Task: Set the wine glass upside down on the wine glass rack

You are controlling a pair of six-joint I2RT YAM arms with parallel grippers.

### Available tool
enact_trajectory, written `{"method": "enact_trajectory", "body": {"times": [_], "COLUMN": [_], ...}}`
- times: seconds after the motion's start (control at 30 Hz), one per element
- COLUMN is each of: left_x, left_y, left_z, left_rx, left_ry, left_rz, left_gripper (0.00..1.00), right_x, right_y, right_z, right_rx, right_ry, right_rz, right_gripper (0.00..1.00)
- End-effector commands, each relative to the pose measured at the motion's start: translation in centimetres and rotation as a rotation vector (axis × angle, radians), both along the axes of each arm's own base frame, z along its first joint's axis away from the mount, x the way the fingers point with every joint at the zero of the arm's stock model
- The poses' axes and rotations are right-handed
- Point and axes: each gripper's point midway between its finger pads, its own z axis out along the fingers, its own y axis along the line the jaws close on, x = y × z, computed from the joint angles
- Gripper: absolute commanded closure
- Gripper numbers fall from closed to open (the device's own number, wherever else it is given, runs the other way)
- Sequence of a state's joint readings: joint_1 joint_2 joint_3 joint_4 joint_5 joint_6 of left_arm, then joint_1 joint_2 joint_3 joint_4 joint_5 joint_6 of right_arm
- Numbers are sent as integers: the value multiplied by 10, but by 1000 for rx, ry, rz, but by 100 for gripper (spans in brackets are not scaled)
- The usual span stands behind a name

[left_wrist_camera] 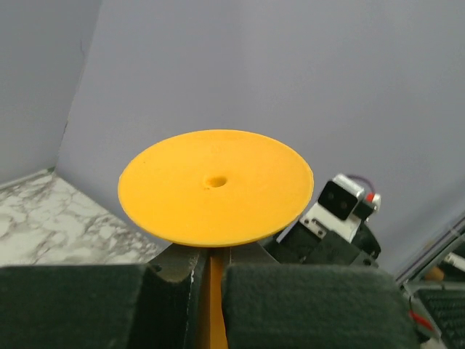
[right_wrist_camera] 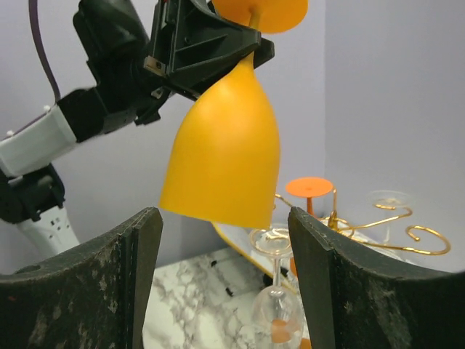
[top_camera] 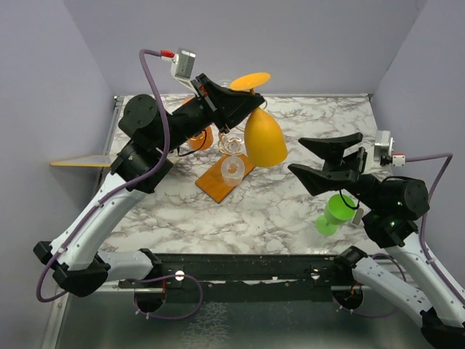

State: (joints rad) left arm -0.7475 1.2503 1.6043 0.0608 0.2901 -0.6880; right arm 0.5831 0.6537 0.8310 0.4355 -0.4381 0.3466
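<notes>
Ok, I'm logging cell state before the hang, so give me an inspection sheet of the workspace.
Surface: marble table.
Job's things: yellow wine glass inverted, held aloft near the wine glass rack; orange glass and clear glass hang there.
Clutter: green glass beside right arm.
Tools: left tool shut on the yellow glass's stem; right tool open, empty.
Cables: purple cable along each arm.
Surroundings: lavender walls.

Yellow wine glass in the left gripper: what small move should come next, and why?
Probably bring the wine glass a little toward the open right gripper, so that it can take the glass over. The left gripper is shut on the stem, the glass is already upside down, foot on top, and the bowl hangs in the air beside the rack, not yet on it.
</notes>
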Motion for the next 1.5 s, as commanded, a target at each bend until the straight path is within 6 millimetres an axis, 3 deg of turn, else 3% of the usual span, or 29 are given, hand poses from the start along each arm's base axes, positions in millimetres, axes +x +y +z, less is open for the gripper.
{"method": "enact_trajectory", "body": {"times": [0.0, 0.23, 0.4, 0.57, 0.77, 0.93, 1.1, 1.47], "left_x": [-30, -39, -45, -41, -30, -25, -31, -37], "left_y": [11, 46, 72, 92, 96, 96, 94, 106], "left_z": [-33, -74, -97, -115, -138, -144, -144, -140], "left_rx": [229, 409, 495, 551, 617, 608, 564, 501], "left_ry": [-109, -212, -305, -346, -360, -371, -400, -442], "left_rz": [-48, 67, 155, 250, 298, 319, 306, 361], "left_gripper": [100, 100, 100, 100, 100, 100, 100, 100], "right_x": [-17, -19, -7, 3, 31, 44, 41, 45], "right_y": [12, 16, 24, 44, 74, 101, 131, 157], "right_z": [-13, 3, 15, 23, 19, 8, 4, -9], "right_rx": [-114, -87, -28, -4, -20, -26, -29, -43], "right_ry": [5, 34, 211, 382, 603, 700, 786, 858], "right_rz": [106, 148, 194, 309, 393, 414, 501, 516], "right_gripper": [25, 25, 25, 26, 34, 35, 34, 33]}}
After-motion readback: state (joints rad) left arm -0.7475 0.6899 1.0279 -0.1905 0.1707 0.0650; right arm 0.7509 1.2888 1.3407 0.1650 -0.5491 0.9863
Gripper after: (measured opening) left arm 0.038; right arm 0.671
